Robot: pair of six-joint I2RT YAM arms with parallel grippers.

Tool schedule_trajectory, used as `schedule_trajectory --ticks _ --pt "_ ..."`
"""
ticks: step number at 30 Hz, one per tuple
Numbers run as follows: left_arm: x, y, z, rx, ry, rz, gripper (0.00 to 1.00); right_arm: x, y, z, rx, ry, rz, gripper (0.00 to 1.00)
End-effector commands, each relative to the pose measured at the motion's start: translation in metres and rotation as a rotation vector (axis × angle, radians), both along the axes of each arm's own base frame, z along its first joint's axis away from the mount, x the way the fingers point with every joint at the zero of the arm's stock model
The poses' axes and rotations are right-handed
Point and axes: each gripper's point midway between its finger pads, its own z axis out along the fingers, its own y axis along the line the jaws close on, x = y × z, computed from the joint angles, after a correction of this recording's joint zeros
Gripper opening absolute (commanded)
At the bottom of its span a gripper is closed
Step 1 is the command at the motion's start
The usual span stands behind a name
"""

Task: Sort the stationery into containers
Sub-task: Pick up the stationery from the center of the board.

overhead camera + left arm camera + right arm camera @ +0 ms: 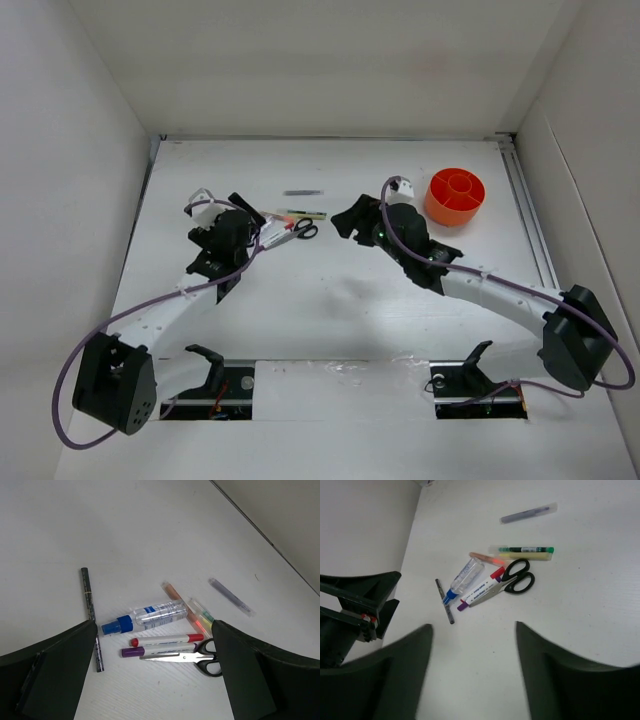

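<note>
My left gripper [154, 623] hangs wide open and empty over the stationery [167, 640]: dark stick [91, 615] by its left finger, scissors [192, 656] by its right. My right gripper [473, 626], equally wide, faces the same pile, orange organiser [456, 195] behind it. Sorting looks unstarted; next, descend and close on one item.

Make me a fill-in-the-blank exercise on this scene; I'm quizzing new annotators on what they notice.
1. The scissors in the pile have ___ handles.
2. The clear bottle beside them has a ___ cap.
3. The round organiser near the right arm is coloured ___.
4. The left tool and the right tool are both ___ and hold nothing.

Missing words: black; blue; orange; open.
</note>
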Motion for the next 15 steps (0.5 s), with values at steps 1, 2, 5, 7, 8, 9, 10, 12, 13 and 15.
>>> schedule_trajectory --ticks 1,2,5,7,8,9,10,12,13,15 --pt "0.007 0.008 0.020 -0.078 -0.023 0.118 1.00 0.006 0.004 0.024 0.043 -0.043 -0.010 0.63" --pt "0.008 0.008 0.022 -0.086 -0.023 0.122 1.00 0.009 0.003 0.021 0.039 -0.034 -0.011 0.56" --pt "0.007 0.000 0.009 -0.098 0.024 0.089 1.00 0.007 0.005 0.021 0.040 -0.032 0.000 0.13" --pt "0.003 0.002 0.002 -0.105 0.040 0.109 1.00 0.011 0.003 0.025 0.054 -0.035 -0.012 0.03" --pt "-0.001 0.006 -0.007 -0.082 0.058 0.116 1.00 0.011 0.003 0.025 0.054 -0.035 -0.012 0.00" --pt "-0.003 0.010 -0.011 -0.068 0.064 0.131 1.00 0.010 0.004 0.025 0.056 -0.033 -0.003 0.00" --pt "-0.003 0.011 -0.011 -0.060 0.067 0.127 1.00 0.010 0.004 0.025 0.056 -0.033 -0.003 0.00" --pt "-0.004 0.012 -0.015 -0.013 0.091 0.108 1.00 0.010 0.004 0.025 0.056 -0.033 -0.003 0.00" --pt "-0.005 0.011 -0.015 0.005 0.110 0.090 1.00 0.010 0.004 0.025 0.056 -0.033 -0.003 0.00" --pt "-0.002 0.006 -0.009 0.025 0.100 0.038 0.59 0.009 0.003 0.023 0.050 -0.026 -0.003 0.00"
